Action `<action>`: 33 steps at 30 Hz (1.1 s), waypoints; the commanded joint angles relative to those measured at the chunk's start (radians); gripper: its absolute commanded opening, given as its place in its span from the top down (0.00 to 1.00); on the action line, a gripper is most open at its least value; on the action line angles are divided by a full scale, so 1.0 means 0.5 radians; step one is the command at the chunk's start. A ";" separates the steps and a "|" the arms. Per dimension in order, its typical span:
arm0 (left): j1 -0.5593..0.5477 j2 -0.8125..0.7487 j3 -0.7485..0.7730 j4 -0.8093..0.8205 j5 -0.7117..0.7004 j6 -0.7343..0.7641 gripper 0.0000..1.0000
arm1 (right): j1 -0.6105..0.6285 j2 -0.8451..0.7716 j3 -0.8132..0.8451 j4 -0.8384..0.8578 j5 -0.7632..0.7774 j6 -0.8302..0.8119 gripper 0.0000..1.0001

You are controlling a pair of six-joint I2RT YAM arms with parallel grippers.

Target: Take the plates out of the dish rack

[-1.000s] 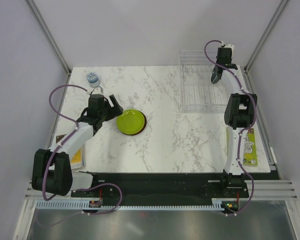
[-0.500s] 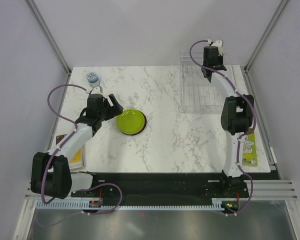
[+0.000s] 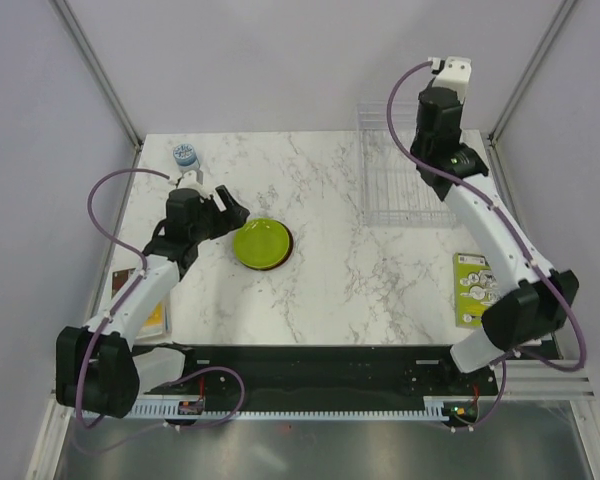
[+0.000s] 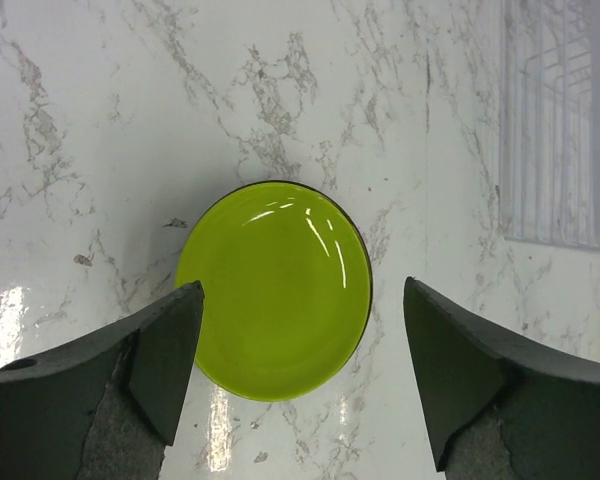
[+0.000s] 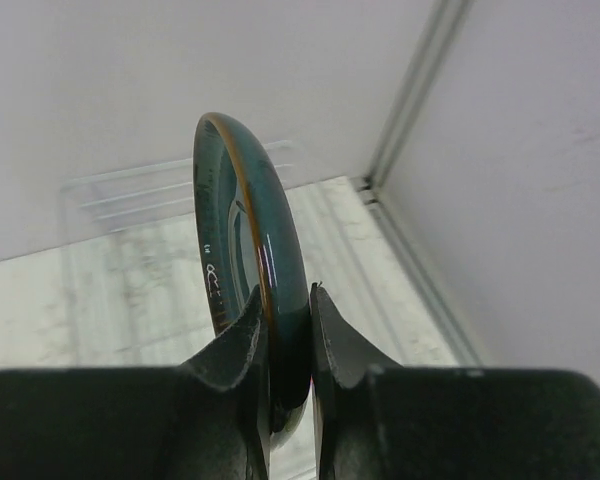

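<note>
A lime green plate (image 3: 260, 243) lies on top of a stack on the marble table, with a red-brown rim showing beneath it. It also shows in the left wrist view (image 4: 275, 290). My left gripper (image 3: 225, 212) is open and empty just left of the stack, its jaws wide apart above the plate (image 4: 302, 285). My right gripper (image 5: 288, 290) is shut on the rim of a dark teal-blue plate (image 5: 280, 235) and holds it on edge, high over the dish rack (image 3: 405, 178). From above, the right gripper (image 3: 427, 140) hides that plate. The rack slots that show look empty.
A small blue-grey round container (image 3: 185, 155) stands at the table's far left corner. A green-and-white card (image 3: 473, 290) lies at the right edge by my right arm. A yellow flat item (image 3: 156, 316) lies at the left edge. Walls and frame posts close in the back and sides.
My right arm has risen from the dish rack with the teal-blue plate and swung its elbow right. My left gripper has shifted slightly back from the stack.
</note>
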 commanded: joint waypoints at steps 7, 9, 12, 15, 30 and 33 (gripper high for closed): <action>-0.006 -0.207 -0.214 0.470 0.534 -0.246 0.12 | 0.275 -0.653 -0.873 0.048 -1.054 1.002 1.00; -0.009 -0.213 -0.266 0.541 0.577 -0.283 0.12 | 0.330 -0.665 -0.983 0.110 -1.112 1.088 1.00; -0.015 -0.201 -0.318 0.667 0.672 -0.335 0.12 | 0.450 -0.665 -1.100 0.211 -1.180 1.171 1.00; -0.027 -0.176 -0.382 0.802 0.724 -0.417 0.12 | 0.588 -0.631 -1.177 0.309 -1.183 1.263 1.00; -0.116 -0.072 -0.542 1.167 0.798 -0.565 0.13 | 0.935 -0.331 -1.253 0.800 -1.395 1.604 1.00; -0.119 -0.035 -0.582 1.278 0.807 -0.605 0.13 | 0.950 -0.334 -1.327 0.956 -1.493 1.726 1.00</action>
